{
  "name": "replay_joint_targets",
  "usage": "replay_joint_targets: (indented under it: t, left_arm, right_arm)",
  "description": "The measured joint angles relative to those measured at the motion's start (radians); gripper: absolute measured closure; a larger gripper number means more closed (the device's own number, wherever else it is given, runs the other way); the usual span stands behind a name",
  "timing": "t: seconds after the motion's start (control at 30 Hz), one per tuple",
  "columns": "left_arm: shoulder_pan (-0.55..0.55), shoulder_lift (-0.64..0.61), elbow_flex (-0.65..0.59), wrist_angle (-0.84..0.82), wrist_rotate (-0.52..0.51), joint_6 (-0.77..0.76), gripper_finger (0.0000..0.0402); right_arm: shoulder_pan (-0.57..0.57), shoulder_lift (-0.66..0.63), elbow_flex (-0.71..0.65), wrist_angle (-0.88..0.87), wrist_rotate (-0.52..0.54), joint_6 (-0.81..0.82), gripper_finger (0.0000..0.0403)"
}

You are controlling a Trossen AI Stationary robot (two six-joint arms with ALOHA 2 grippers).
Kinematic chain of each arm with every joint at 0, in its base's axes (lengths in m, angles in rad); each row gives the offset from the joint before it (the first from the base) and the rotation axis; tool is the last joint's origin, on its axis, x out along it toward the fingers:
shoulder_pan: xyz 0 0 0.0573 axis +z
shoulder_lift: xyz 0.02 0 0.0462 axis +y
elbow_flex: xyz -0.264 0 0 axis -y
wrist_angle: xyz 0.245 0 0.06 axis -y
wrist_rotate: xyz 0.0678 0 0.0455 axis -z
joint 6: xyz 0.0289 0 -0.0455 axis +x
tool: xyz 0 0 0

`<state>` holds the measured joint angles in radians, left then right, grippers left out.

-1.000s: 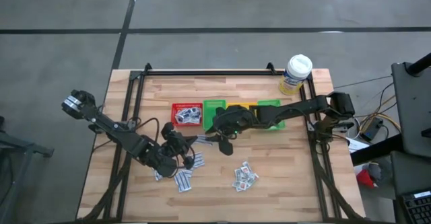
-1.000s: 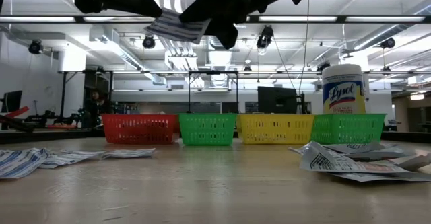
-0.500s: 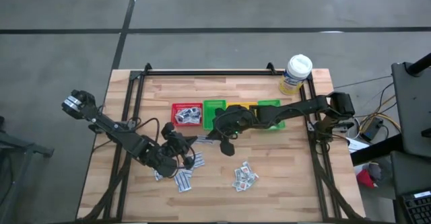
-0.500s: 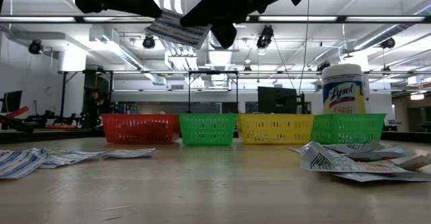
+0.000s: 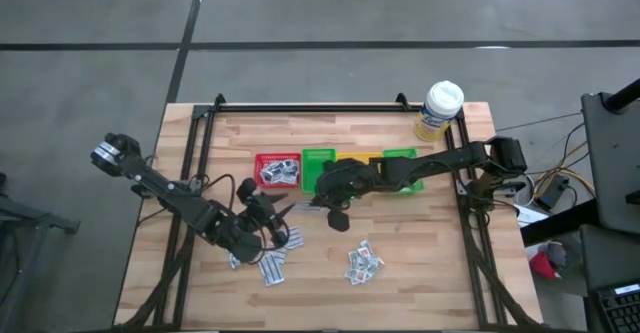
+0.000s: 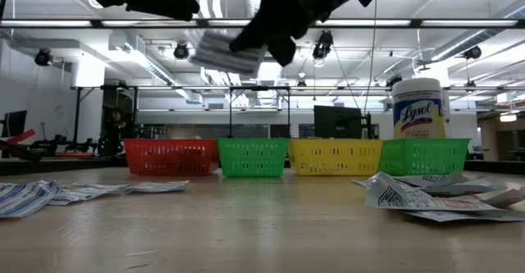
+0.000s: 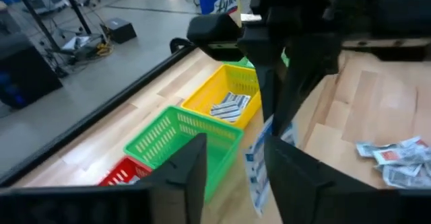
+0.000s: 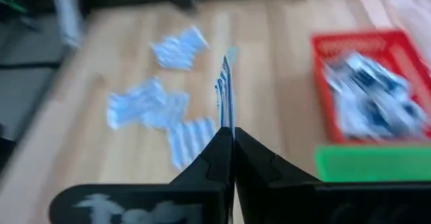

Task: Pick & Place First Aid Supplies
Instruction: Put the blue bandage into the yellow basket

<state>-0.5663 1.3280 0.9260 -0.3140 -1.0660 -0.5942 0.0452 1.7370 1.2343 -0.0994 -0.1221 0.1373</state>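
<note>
Wooden planks form the tabletop (image 5: 420,243), which sits on a grey concrete floor, with a row of small bins along its far half: a red bin (image 5: 277,169) holding several packets, a green bin (image 5: 318,159), a yellow bin (image 7: 219,93) with striped packets inside, and another green bin (image 6: 424,156) at the end. A white-capped bottle (image 5: 439,110) stands at the far right corner.

Above the middle of the tabletop, the right hand (image 5: 322,201) is clenched on one striped packet (image 8: 225,89), pinching it edge-on between its closed fingertips; the low view shows that packet (image 6: 228,53) hanging well above the surface. The left hand (image 5: 281,213) is just beside it, its fingers (image 7: 180,173) spread apart and released, with the held packet showing between them but untouched.

More first aid packets lie loose on the wood: one cluster (image 5: 268,260) under and near the left arm, another small pile (image 5: 363,261) toward the front centre-right.
</note>
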Motion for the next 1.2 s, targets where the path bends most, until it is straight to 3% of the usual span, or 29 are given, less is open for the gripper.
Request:
replay_joint_targets:
  t: [0.13,0.4,0.53,0.63,0.87,1.2]
  left_arm:
    - [0.0,-0.021,0.0,-0.051,-0.002,-0.006,0.0235]
    - [-0.001,-0.024,-0.007,-0.226,-0.007,-0.189,0.0234]
    - [-0.005,-0.024,-0.041,-0.235,-0.007,-0.246,0.0234]
    - [-0.009,-0.023,-0.071,-0.236,-0.006,-0.293,0.0234]
    - [-0.02,-0.023,-0.113,-0.236,-0.006,-0.344,0.0234]
    - [-0.024,-0.024,-0.13,-0.236,-0.006,-0.358,0.0234]
  right_arm:
    - [0.0,-0.012,0.008,-0.171,0.15,-0.011,0.0395]
    - [-0.009,-0.028,0.075,-0.558,0.513,-0.104,0.0395]
    - [-0.044,-0.029,0.104,-0.645,0.567,-0.211,0.0395]
    - [-0.09,-0.029,0.123,-0.688,0.523,-0.248,0.0395]
    - [-0.245,-0.04,0.135,-0.714,0.202,-0.272,0.0395]
    - [-0.414,-0.06,0.134,-0.756,-0.09,-0.324,0.0395]
